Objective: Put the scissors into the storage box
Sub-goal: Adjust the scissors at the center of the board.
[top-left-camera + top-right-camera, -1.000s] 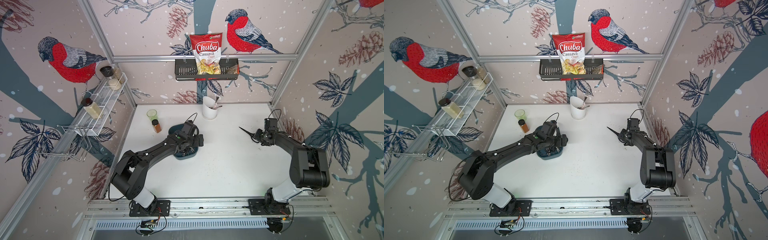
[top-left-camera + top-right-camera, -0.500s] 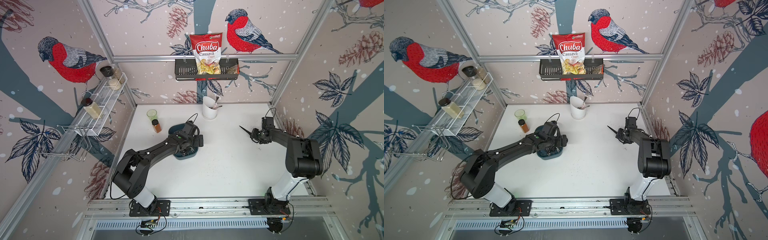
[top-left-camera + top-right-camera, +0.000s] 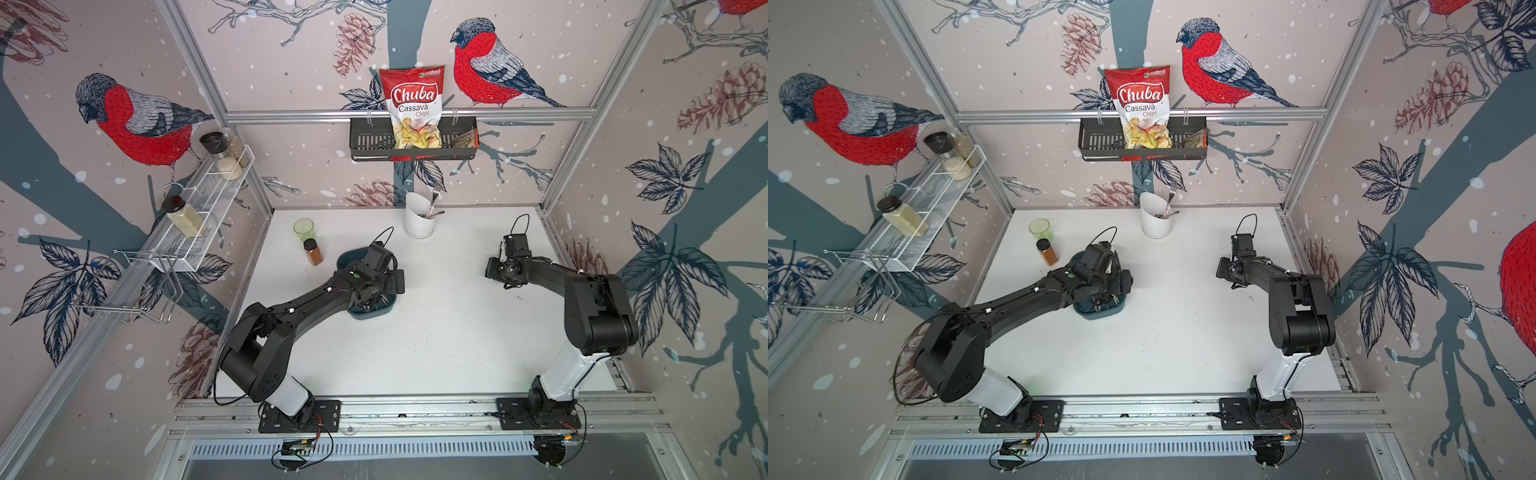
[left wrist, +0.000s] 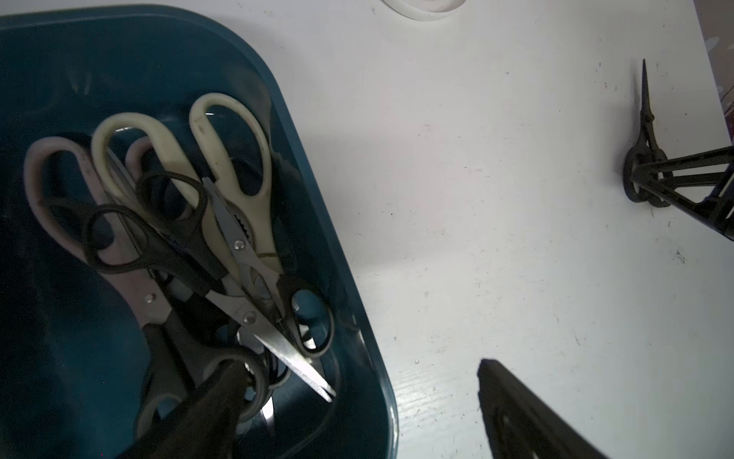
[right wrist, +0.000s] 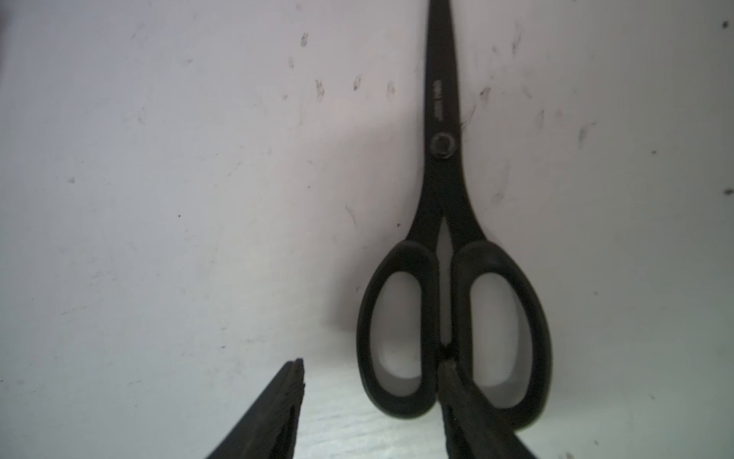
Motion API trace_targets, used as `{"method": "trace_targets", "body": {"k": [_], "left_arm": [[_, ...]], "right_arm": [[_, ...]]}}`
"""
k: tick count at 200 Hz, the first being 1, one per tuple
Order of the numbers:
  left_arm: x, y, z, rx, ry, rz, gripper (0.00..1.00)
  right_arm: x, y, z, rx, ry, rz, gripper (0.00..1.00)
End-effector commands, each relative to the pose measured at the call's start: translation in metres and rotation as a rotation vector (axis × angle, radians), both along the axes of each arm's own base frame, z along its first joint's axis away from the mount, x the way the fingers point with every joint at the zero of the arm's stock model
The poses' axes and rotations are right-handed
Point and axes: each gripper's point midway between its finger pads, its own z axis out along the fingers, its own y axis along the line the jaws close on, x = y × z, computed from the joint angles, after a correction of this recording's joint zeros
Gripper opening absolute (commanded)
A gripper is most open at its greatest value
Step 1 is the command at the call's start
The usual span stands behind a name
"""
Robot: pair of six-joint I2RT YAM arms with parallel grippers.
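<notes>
Most scissors (image 4: 238, 246) lie in the box (image 4: 313, 206). One black pair (image 5: 449, 179) lies on the desk (image 5: 159, 198), with the right claw (image 5: 372, 363) open around a handle loop. The left claw (image 4: 359, 367) is open and empty.

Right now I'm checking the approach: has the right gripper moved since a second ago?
Yes. In both top views the right gripper has shifted away from the right wall, toward the white cup.

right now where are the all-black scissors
The all-black scissors lie on the white table's right side, outside the teal plastic storage box, at the right end effector's tips in the right wrist view.
</notes>
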Motion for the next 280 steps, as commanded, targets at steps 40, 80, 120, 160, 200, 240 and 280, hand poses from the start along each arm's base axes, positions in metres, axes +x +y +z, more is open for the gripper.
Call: {"method": "trace_targets", "body": {"k": [40,80,120,160,200,240,280], "left_arm": [[-0.005,0.01,0.001,0.031,-0.018,0.014,0.95],[-0.005,0.014,0.002,0.037,-0.028,0.024,0.95],[-0.004,0.012,0.0,0.039,-0.021,0.022,0.95],[-0.004,0.016,0.0,0.053,-0.027,0.029,0.95],[-0.004,0.019,-0.001,0.067,-0.031,0.036,0.95],[-0.003,0.019,0.001,0.067,-0.037,0.037,0.95],[-0.002,0.018,0.003,0.068,-0.039,0.036,0.95]], "right_arm": [[-0.022,0.003,-0.005,-0.129,0.107,-0.011,0.58],[-0.007,-0.003,0.019,-0.126,0.06,-0.055,0.51],[0.006,0.016,0.024,-0.071,0.052,-0.009,0.33],[0.005,0.032,0.007,-0.176,0.119,0.056,0.27],[-0.001,0.024,-0.004,-0.251,0.168,0.045,0.25],[-0.006,0.021,0.0,-0.254,0.166,0.056,0.26],[-0.005,0.016,0.01,-0.238,0.128,0.05,0.26]]}}
